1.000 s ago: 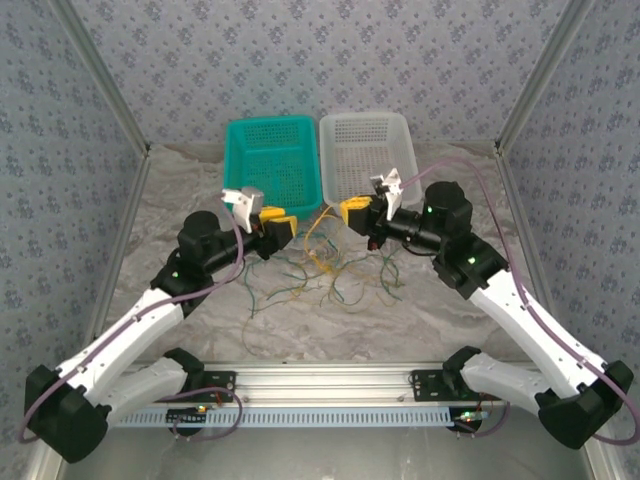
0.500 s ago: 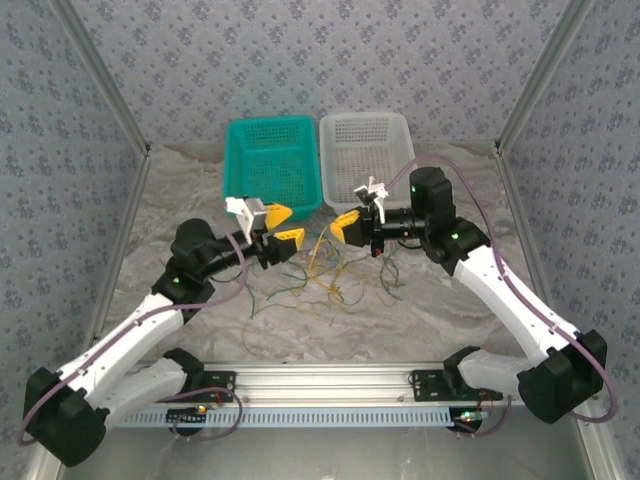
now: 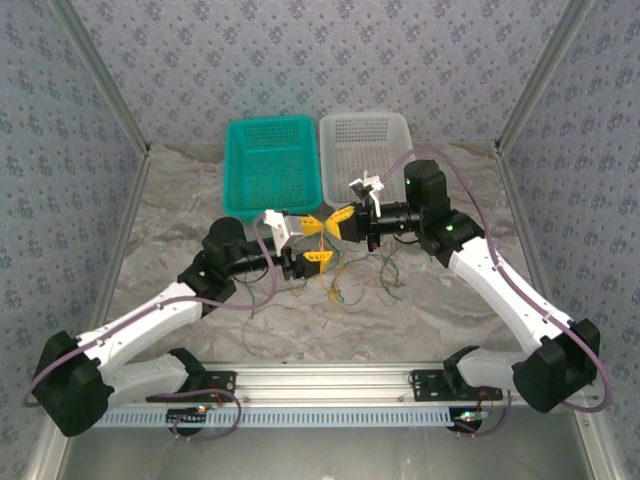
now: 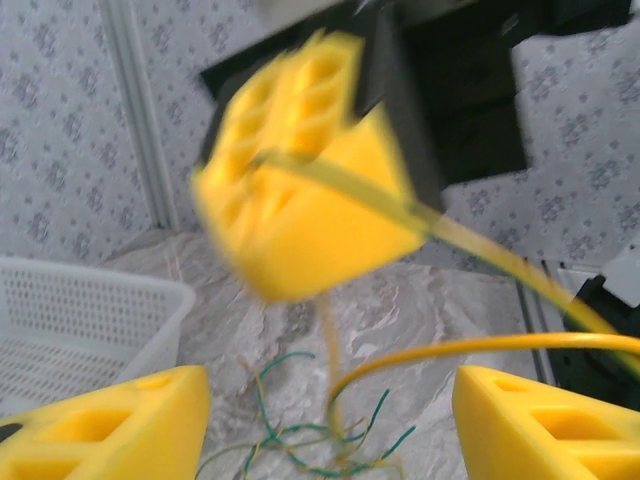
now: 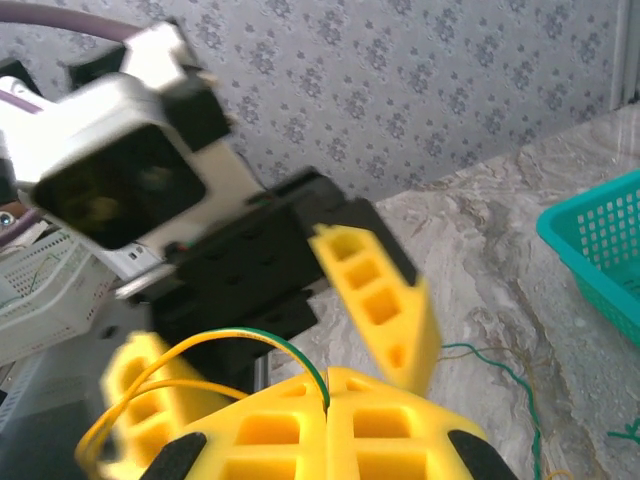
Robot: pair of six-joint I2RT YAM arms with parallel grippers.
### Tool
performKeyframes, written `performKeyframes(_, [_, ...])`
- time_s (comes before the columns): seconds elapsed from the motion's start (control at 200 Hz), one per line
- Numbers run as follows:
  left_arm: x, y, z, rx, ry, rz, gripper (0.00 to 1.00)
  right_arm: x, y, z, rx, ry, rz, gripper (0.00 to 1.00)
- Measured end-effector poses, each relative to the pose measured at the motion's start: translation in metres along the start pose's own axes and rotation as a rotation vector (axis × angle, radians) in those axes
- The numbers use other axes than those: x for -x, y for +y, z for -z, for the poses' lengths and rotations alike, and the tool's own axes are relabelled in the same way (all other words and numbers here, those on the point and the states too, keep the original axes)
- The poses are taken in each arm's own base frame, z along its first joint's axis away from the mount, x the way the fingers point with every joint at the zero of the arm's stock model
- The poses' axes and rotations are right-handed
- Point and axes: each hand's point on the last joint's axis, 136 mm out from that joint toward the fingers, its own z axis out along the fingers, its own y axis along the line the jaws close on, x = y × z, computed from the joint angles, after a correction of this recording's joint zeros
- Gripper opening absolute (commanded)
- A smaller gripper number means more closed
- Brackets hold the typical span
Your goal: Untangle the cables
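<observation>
The cables [image 3: 338,284] lie in a loose tangle on the surface [image 3: 180,200], just in front of the teal basket [image 3: 270,123] and the white basket [image 3: 366,117]. A yellow strand [image 4: 480,346] and a green one are lifted out of the heap. The right hand [image 3: 340,222] has stayed clenched on them. The left hand [image 3: 312,241] has swung in from the left and spread wider. It now faces the right hand, its fingers apart on either side of the yellow strand, gripping nothing. It looks ready to take that strand and draw it free.
</observation>
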Motion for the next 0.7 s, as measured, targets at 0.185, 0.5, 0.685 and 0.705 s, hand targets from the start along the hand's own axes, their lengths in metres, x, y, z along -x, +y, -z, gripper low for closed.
performKeyframes(0.185, [0.015,-0.004,0.004,0.007,-0.044,-0.024,0.52,0.004,-0.01,-0.002,-0.03,-0.017,-0.015,0.0])
performKeyframes(0.5, [0.019,0.011,0.006,0.099,-0.059,-0.06,0.0,0.006,-0.018,-0.002,-0.068,-0.037,-0.025,0.0])
performKeyframes(0.685, [0.015,0.018,0.014,0.164,-0.059,-0.053,0.0,0.001,-0.03,0.006,-0.155,-0.051,-0.053,0.0])
performKeyframes(0.705, [0.016,0.018,0.015,0.168,-0.059,-0.051,0.0,0.001,-0.031,0.007,-0.166,-0.054,-0.054,0.0])
